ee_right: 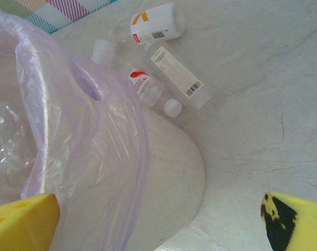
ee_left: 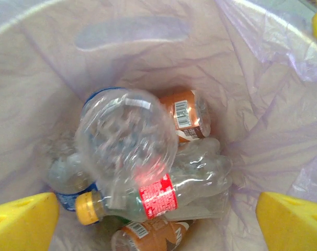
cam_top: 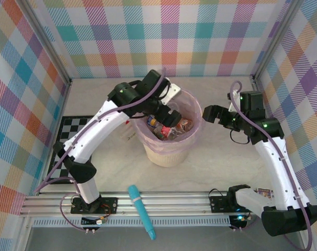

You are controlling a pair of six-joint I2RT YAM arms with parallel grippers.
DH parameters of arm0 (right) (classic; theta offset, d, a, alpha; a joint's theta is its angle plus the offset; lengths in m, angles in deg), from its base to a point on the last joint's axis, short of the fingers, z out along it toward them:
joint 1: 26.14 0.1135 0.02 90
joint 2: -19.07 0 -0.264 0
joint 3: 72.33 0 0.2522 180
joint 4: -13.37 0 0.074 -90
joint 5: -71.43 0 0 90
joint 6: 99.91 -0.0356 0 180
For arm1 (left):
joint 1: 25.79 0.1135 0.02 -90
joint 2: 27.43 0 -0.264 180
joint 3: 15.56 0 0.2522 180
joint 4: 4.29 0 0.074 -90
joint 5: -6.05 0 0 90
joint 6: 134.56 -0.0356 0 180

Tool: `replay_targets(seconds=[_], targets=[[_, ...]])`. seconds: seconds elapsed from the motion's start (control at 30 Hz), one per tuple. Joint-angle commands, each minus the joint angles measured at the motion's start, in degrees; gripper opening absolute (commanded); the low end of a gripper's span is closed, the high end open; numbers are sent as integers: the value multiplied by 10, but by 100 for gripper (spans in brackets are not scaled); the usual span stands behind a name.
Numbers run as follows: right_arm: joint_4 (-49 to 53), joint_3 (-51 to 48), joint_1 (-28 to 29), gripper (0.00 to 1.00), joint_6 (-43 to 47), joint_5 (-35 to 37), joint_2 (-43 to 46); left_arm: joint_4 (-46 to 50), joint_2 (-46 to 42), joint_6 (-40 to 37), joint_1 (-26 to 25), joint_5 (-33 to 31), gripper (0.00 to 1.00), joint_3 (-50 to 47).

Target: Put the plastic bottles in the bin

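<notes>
The cream bin (cam_top: 169, 151), lined with a pink-lilac bag (ee_right: 85, 136), stands mid-table. My left gripper (cam_top: 166, 117) hangs open over its mouth. Looking down past the wide-apart yellow fingers (ee_left: 22, 222), a blurred clear bottle (ee_left: 124, 138) is loose in the air above several bottles in the bin, among them a red-label one with a yellow cap (ee_left: 158, 196) and orange-brown ones (ee_left: 187, 112). My right gripper (cam_top: 212, 112) is open beside the bin's right rim with nothing in it. Three bottles lie on the table beyond the bin: white-orange (ee_right: 156, 23), clear with a white label (ee_right: 177, 78), red-white (ee_right: 145, 86).
A long teal stick (cam_top: 142, 212) lies across the front rail between the arm bases. A black-and-white checkered mat (cam_top: 69, 130) sits at the table's left under the left arm. Plaid walls close in the back and both sides.
</notes>
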Motion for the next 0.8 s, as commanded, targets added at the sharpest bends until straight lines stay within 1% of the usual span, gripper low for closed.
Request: replay_targets(seconds=[0.0,0.1,0.2,0.33,0.47,0.53,0.6,0.77], targets=[[-4,-1,-3,99,1,-27,-4,-15,-67,-13,35,-3,97,26],[-6,-2,-3,99,-1,-32,-9,-31,-117,-17,83,0,99,24],[-10,-3,-3,99,-1,-46,-15,-55,-173,-1,158,37,100,-7],[-17,1,-4,99,0,-58,-20,-97,-244,36,282,85,100,-99],[-21,9,-5,99,3,-70,-24,-145,-281,86,401,149,100,-220],[-19,13,-5,99,6,-72,-24,-188,-294,101,432,166,100,-292],[-11,20,-5,99,11,-70,-25,-221,-301,117,450,167,100,-354],[-4,22,-5,99,15,-66,-25,-306,-284,167,453,185,98,-497]])
